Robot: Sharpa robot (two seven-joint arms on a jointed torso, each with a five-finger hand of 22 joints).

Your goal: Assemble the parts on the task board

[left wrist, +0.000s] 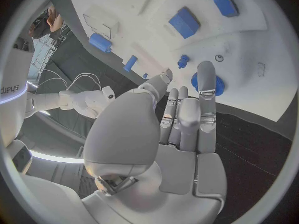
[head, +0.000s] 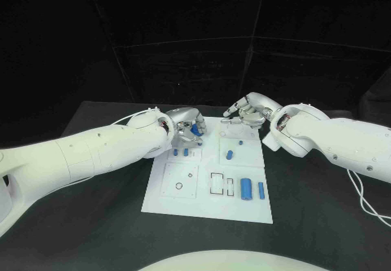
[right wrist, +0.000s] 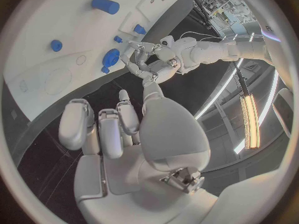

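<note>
While the white board (head: 208, 195) is lying in the middle of the black table (head: 326, 226), both hands are being held over its far edge. The left hand (head: 186, 127) is being kept at about eleven o'clock from the board's centre, its fingers (left wrist: 206, 92) curled downward above a round blue part (left wrist: 201, 84); whether that part is being touched cannot be told (the fingers are covering much of it). Nothing is being gripped in that hand, and its fingers are lying loosely apart. The right hand (head: 248, 110) is being held at about one o'clock, over the board's far right corner, with its fingers (right wrist: 102, 129) curled downward; whether anything is being held in it cannot be told.

On the board, two small blue pegs (head: 180, 152) are lying just beside the left hand, a short blue piece (head: 230, 154) is resting near the centre, and a blue cylinder (head: 246, 187) and a thin blue bar (head: 261, 190) are lying side by side at about four o'clock. A small black ring (head: 190, 175) is sitting at about nine o'clock.
</note>
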